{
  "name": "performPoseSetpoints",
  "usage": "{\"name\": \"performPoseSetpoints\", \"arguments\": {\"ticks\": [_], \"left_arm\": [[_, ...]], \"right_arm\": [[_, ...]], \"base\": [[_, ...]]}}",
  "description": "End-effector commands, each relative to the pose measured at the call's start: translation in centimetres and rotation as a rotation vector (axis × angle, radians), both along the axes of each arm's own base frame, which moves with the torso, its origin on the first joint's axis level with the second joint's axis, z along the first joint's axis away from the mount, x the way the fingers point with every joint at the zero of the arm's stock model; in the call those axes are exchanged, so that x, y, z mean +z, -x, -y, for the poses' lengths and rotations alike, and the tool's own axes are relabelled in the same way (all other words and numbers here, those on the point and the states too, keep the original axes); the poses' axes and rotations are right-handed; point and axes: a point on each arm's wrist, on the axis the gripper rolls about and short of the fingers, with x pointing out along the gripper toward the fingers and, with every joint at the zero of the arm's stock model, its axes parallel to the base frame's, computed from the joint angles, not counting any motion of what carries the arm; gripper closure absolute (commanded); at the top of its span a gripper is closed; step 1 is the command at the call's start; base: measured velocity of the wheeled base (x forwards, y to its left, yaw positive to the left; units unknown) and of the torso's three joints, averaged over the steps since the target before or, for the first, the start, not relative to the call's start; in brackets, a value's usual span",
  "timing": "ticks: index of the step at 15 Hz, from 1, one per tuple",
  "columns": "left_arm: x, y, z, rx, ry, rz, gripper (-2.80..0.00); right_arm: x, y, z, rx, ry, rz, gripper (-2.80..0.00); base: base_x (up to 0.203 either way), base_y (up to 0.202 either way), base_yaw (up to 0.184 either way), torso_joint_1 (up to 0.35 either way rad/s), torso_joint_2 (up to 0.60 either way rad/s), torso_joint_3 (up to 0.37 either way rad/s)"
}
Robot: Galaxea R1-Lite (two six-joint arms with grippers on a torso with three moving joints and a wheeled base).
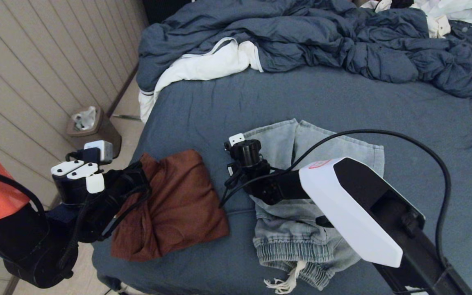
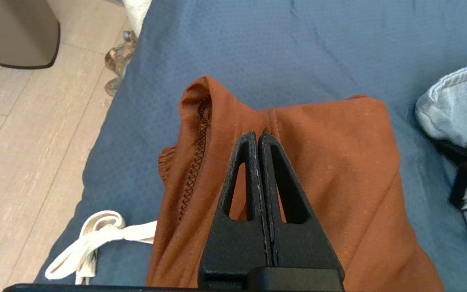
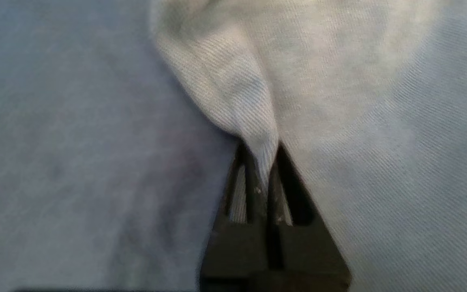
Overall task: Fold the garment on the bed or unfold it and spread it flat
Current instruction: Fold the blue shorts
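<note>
Your right gripper (image 3: pixel 264 178) pinches a fold of the jeans (image 1: pixel 301 229), a grip only its wrist view shows. Your left gripper (image 2: pixel 256 138), fingers pressed together and empty, hovers over the rust shirt (image 1: pixel 174 205). Both garments lie near the bed's (image 1: pixel 383 106) front edge.

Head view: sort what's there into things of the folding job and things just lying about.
Job:
jeans, pinched by the right gripper
rust garment, under the shut left gripper
bed

Lying about:
duvet
bin on the floor
white cloth at the bed's edge
</note>
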Motion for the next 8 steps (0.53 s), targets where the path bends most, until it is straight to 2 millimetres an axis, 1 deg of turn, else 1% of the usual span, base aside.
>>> {"name": "performPoseSetpoints", "arguments": {"ticks": [1, 2, 4, 5, 7, 8], "left_arm": [[0.0, 0.0, 0.0, 0.002, 0.004, 0.006, 0.00], [0.0, 0.0, 0.0, 0.002, 0.006, 0.011, 0.00], [0.1, 0.1, 0.0, 0.005, 0.009, 0.017, 0.00], [0.0, 0.2, -0.1, 0.007, 0.007, 0.014, 0.00], [-0.1, 0.3, 0.1, -0.001, 0.007, 0.016, 0.00], [-0.2, 0.5, 0.2, -0.004, 0.004, 0.016, 0.00]], "right_arm": [[1.4, -0.1, 0.5, -0.012, -0.015, 0.025, 0.00], [2.2, -0.1, 0.8, -0.019, -0.023, 0.037, 0.00], [4.8, 0.5, 1.1, -0.017, -0.049, 0.076, 0.00], [5.8, 0.7, 1.3, -0.021, -0.058, 0.091, 0.00], [9.5, 1.5, 2.3, -0.037, -0.094, 0.150, 0.00], [11.5, 1.6, 3.6, -0.073, -0.111, 0.184, 0.00]], "base": [[0.000, 0.000, 0.000, 0.000, 0.00, 0.000], [0.000, 0.000, 0.000, 0.000, 0.00, 0.000], [0.000, 0.000, 0.000, 0.000, 0.00, 0.000], [0.000, 0.000, 0.000, 0.000, 0.00, 0.000], [0.000, 0.000, 0.000, 0.000, 0.00, 0.000], [0.000, 0.000, 0.000, 0.000, 0.00, 0.000]]}}
